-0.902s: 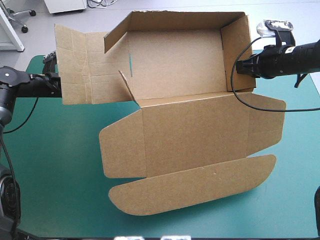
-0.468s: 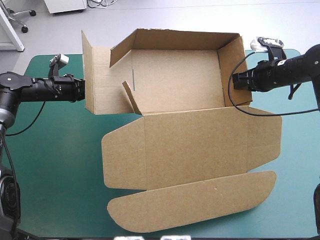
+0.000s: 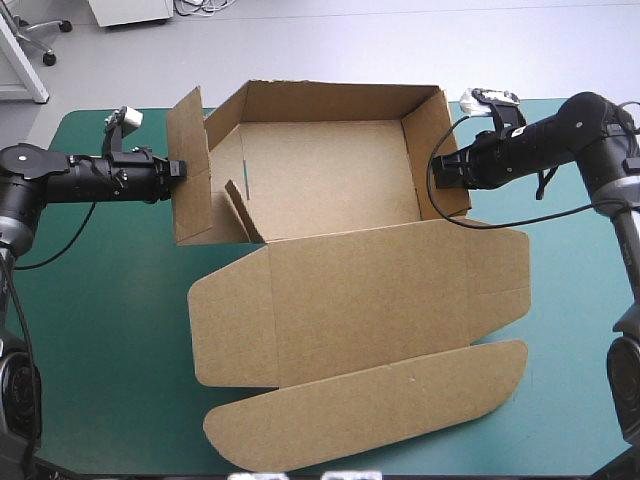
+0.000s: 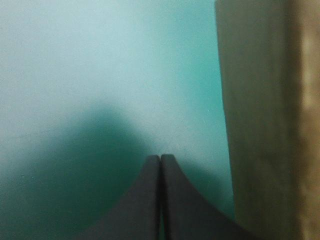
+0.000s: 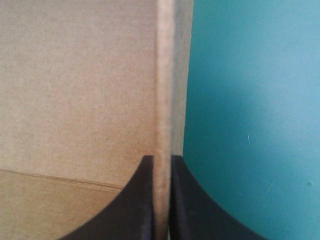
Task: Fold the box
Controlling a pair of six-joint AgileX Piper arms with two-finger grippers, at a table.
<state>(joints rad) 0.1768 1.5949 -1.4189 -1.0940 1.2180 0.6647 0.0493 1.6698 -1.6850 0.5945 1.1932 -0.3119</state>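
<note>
The box (image 3: 330,170) is held above mid-tabletop (image 3: 100,330), tray open upward, long axis running left-right, lid flat toward the near edge, right gripper (image 3: 438,170) pinching its right wall, left gripper (image 3: 181,168) closed, empty, at the left flap.

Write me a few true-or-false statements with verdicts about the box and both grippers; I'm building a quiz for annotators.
The right gripper is shut on the box's right wall. True.
The left gripper holds board between its fingers. False: its fingers meet with nothing between them; the board stands beside it.
The lid hangs above the teal-green cover. True.
The box's far wall lies flat. False: it stands raised.
</note>
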